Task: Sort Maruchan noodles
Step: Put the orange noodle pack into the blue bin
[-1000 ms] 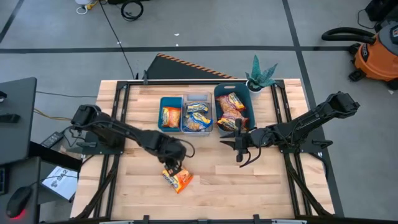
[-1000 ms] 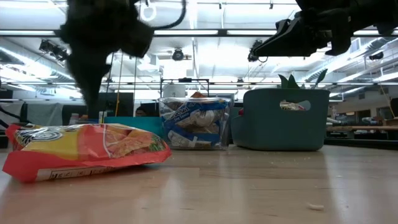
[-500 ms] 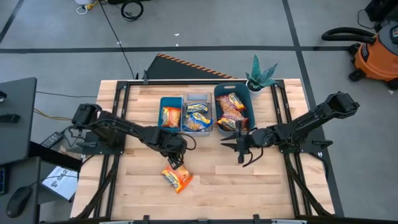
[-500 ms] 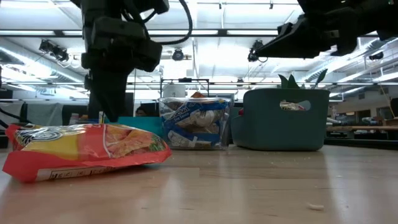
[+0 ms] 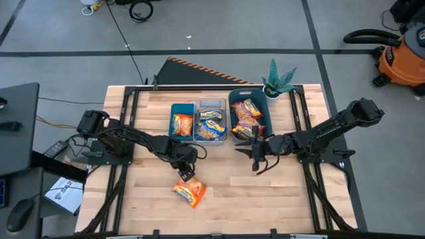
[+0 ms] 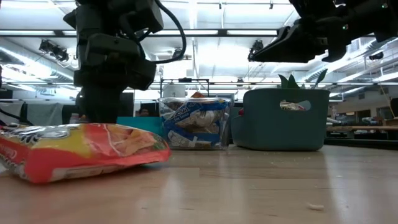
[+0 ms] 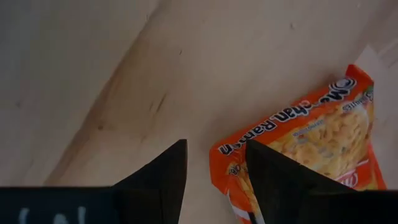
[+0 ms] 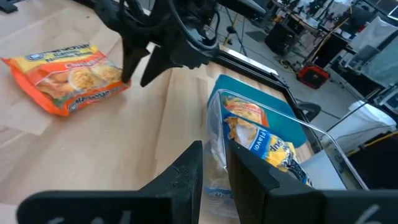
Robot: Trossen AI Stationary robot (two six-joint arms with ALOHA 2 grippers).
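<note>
Crinkly orange-yellow ramen packet (image 5: 189, 192) lying flat on pale wood table (image 5: 292, 199); left gripper (image 5: 184, 174) open, empty, just above its edge.

Both arms are showing as dark, nearly black chains of jointed segments, each running from a blocky base at its own table edge. The left arm (image 5: 126, 138) is carrying a thin black cable that is looping out near its wrist, seen also in the low view. The right arm (image 5: 332, 131) is looking bulkier at its far base joint. The left gripper (image 7: 214, 180) fingers (image 7: 163, 177) are showing as matte black wedges tapering to points; the right gripper (image 8: 214, 174) fingers (image 8: 186, 177) are looking the same.
</note>
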